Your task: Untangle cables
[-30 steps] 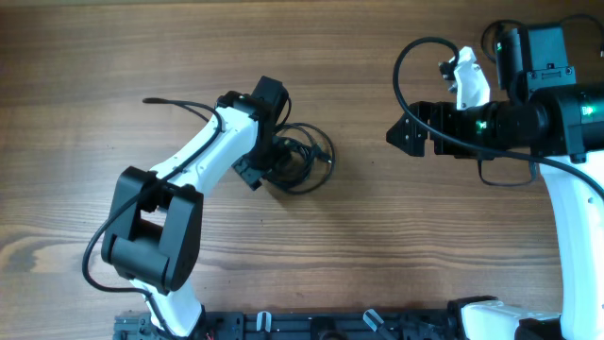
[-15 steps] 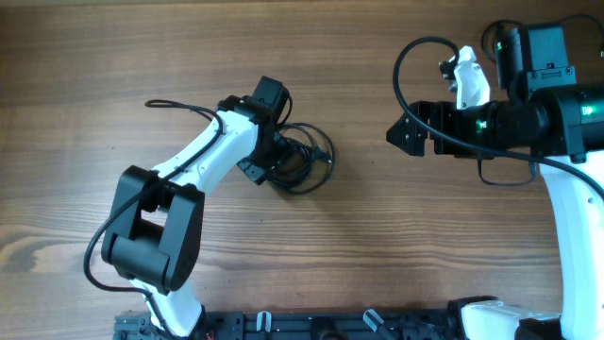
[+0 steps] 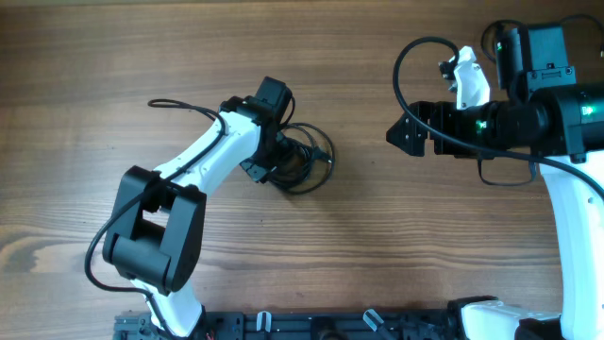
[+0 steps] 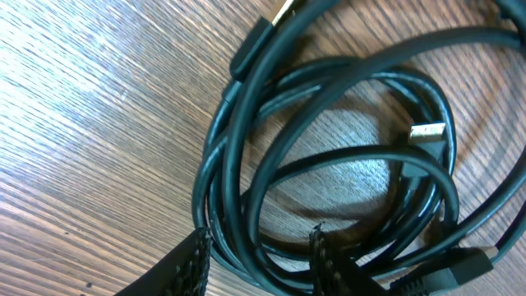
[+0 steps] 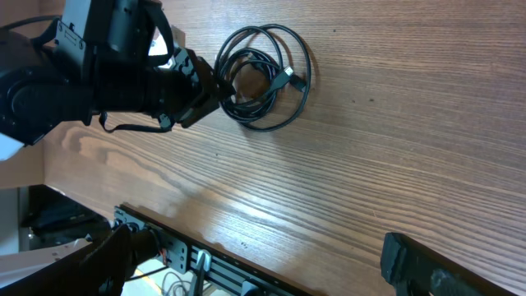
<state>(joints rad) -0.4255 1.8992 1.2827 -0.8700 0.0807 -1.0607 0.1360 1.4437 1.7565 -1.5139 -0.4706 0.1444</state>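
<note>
Task status: early stage, no separation visible. The cables lie on the table as one coil of overlapping loops, a little toward 9 o'clock from the centre of the overhead view. No cord is laid out apart from the others. In the left wrist view the cables cross one another several times. A silver plug rests inside the loop toward 3 o'clock, and a second plug end leaves the frame at 12 o'clock. The left gripper sits at the 9 o'clock edge of the coil. Its jaws stand apart, with several strands running between the fingertips; no clamping is evident. The right gripper hangs well apart from the coil, at its 3 o'clock, with its jaws spread wide and nothing between them. From its wrist camera the cables appear as a single ring near 12 o'clock. Remaining work, by estimate: grip one strand group, pull it free of the loops, and repeat for each cord.
</note>
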